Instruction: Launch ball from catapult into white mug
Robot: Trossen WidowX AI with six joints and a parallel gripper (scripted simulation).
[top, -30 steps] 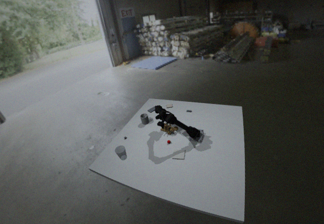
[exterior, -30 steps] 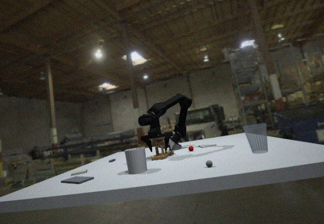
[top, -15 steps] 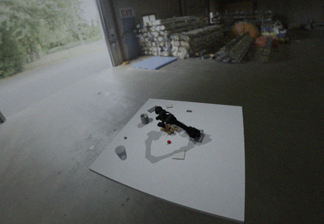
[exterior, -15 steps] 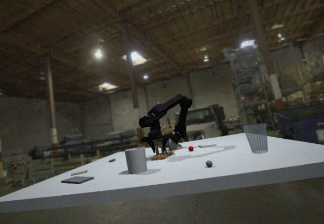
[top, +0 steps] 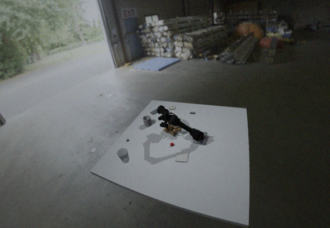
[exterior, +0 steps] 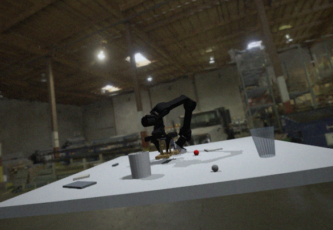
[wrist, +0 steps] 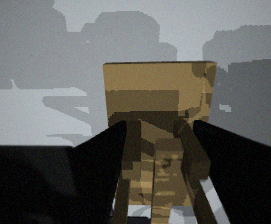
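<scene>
The wooden catapult (top: 175,130) (exterior: 162,157) (wrist: 141,77) stands on the table under the arm. My gripper (exterior: 162,148) (wrist: 159,126) points down and is shut on the catapult's upright frame, with a finger on each side of it. In the wrist view the base plate reaches out beyond the fingertips. A red ball (top: 172,144) (exterior: 196,152) lies on the table beside the catapult, outside the gripper. The mug (top: 147,121) (exterior: 140,166), light grey in this dim light, stands upright beyond the catapult from the arm base. The catapult's cup cannot be made out.
A clear ribbed cup (top: 123,154) (exterior: 264,143) stands near the table edge. A small grey ball (top: 128,140) (exterior: 215,168) lies between cup and mug. Flat pieces lie about: a pale tile (top: 182,157), a dark tile (exterior: 79,184), a beige tile (top: 172,108) and a small dark block (top: 192,112).
</scene>
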